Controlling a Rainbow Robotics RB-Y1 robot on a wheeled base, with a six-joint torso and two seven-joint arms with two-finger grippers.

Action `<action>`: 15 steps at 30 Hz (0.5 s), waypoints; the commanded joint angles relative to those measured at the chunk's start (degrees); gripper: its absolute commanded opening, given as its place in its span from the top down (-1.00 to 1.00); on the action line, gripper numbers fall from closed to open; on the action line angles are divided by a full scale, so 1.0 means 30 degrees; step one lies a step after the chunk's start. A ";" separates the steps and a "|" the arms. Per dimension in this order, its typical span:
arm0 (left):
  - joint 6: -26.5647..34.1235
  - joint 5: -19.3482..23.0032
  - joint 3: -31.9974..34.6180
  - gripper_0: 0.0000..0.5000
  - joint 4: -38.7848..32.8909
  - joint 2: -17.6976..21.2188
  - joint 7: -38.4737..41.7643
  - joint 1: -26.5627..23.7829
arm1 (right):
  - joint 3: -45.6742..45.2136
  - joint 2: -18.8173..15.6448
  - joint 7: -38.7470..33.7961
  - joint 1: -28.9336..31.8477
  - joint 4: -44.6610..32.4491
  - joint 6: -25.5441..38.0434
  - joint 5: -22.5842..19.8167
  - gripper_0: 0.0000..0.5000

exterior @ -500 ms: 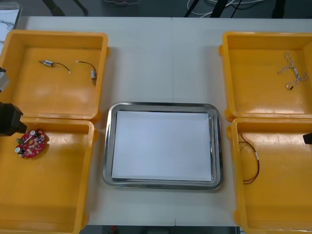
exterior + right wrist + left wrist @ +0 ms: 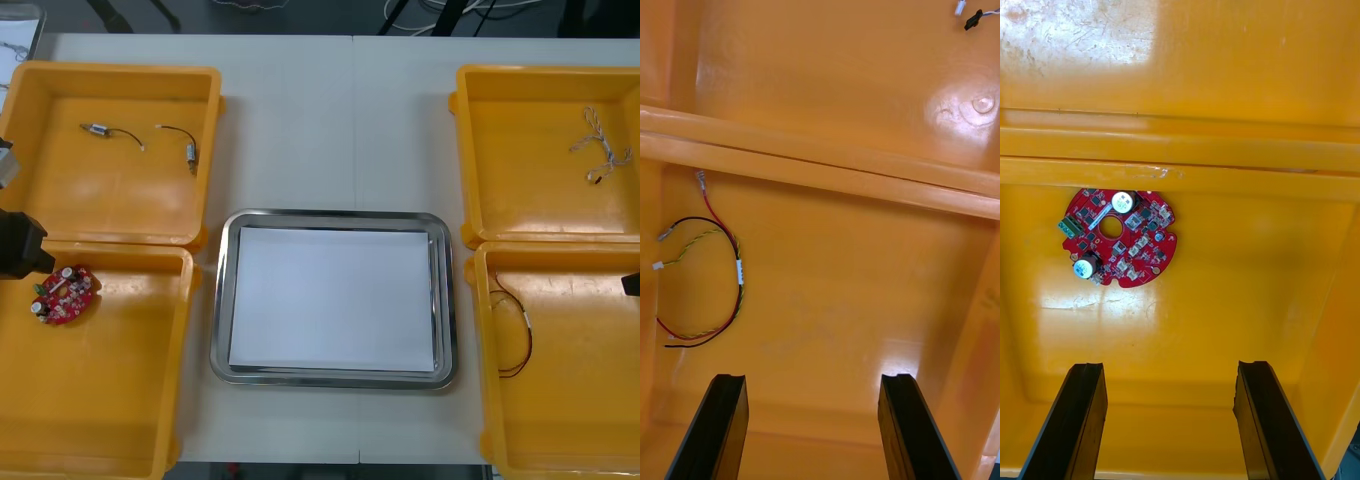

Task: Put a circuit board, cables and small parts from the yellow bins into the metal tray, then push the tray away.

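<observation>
Board (image 2: 64,294), round and red, lying flat and component-side up in the near left bin (image 2: 186,360), close to the wall it shares with the far bin and well apart from the tray (image 2: 215,300). Left gripper (image 2: 1171,367) hangs over this bin, fingers spread, with the board ahead of them. Right gripper (image 2: 814,379), likewise spread, is over the near right bin, near the red and yellow cable (image 2: 707,285). Being a disc, the board has no long axis. A green connector at its rim, between two white-topped cans, points to the robot's left. Likely faults: fingers skidding off the thin rim, or one finger striking the nearby wall and tipping the board.
</observation>
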 commanded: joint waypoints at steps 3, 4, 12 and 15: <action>-0.0029 -0.0126 0.0541 -1.00 -0.0377 0.0117 -0.1002 0.0334 | 0.0173 0.0180 -0.0709 0.0327 -0.0554 0.0054 0.0021 -1.00; -0.0029 -0.0126 0.0541 -1.00 -0.0377 0.0117 -0.1002 0.0334 | 0.0173 0.0180 -0.0709 0.0327 -0.0554 0.0054 0.0021 -1.00; -0.0029 -0.0126 0.0541 -1.00 -0.0377 0.0117 -0.1002 0.0334 | 0.0173 0.0180 -0.0709 0.0327 -0.0554 0.0054 0.0021 -1.00; -0.0029 -0.0126 0.0541 -1.00 -0.0377 0.0117 -0.1002 0.0334 | 0.0173 0.0180 -0.0709 0.0327 -0.0554 0.0054 0.0021 -1.00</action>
